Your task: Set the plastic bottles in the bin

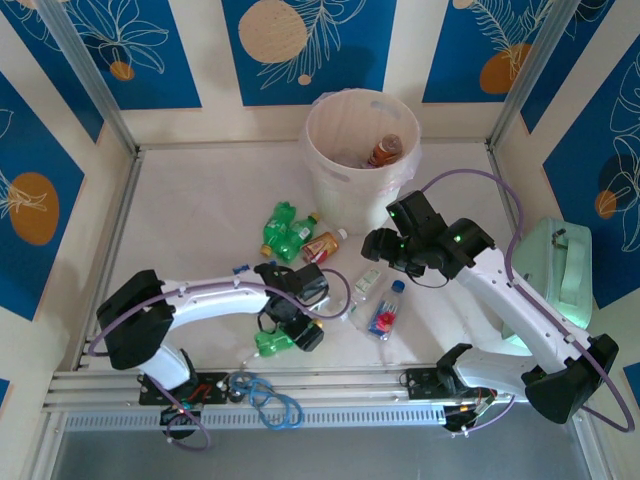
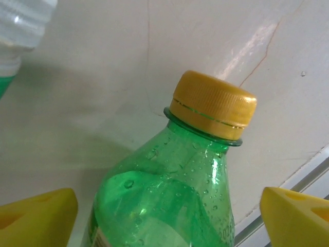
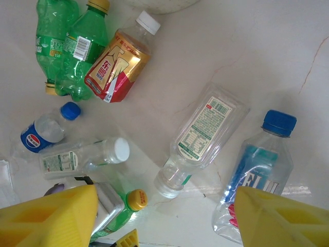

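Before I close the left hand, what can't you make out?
Green bottle, left wrist view: lower body cut off by the bottom edge; contact with the fingers unclear.
Same bottle, top view: partly covered by the left hand.
Bin, top view: its wall hides whatever lies deep inside.
Blue-capped bottle, right wrist view: base hidden behind a finger.
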`<state>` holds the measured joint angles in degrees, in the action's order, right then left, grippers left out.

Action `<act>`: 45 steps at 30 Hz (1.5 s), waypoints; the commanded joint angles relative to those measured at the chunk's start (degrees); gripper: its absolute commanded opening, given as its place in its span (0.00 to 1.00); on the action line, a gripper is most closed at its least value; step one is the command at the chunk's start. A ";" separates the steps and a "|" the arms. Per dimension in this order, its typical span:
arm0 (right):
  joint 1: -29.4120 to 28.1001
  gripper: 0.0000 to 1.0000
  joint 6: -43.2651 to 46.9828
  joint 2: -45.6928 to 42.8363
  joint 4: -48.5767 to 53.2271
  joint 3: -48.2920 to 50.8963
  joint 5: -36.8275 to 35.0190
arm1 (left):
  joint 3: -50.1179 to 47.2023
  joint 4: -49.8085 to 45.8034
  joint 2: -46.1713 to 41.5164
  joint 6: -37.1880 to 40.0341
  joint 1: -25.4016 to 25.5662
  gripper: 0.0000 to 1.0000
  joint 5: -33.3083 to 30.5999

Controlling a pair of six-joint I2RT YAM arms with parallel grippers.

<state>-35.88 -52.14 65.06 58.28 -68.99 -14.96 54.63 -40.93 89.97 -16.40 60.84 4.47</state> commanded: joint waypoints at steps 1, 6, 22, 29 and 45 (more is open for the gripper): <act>0.11 0.70 -0.46 -0.47 0.34 -1.47 0.72 | -1.49 0.47 0.38 -0.13 0.51 0.86 0.76; 0.46 0.70 -0.23 -0.28 0.41 -1.67 0.94 | -3.22 0.24 -1.46 -0.30 0.51 0.85 -0.60; 1.36 0.59 1.06 -0.98 0.87 -2.85 0.49 | -6.01 2.55 -7.90 -0.56 0.55 0.63 -3.44; 1.25 0.57 3.69 -2.17 -2.83 -3.74 4.94 | -5.23 2.34 -11.28 -1.30 0.43 0.58 -4.21; -4.61 0.58 4.66 2.12 -16.46 -4.37 20.59 | 4.99 5.35 -24.28 -6.48 -11.44 0.63 7.37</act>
<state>-39.68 -48.40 66.85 44.53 -71.44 1.74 58.30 -36.42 67.16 -20.73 51.11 6.90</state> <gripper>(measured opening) 0.566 0.631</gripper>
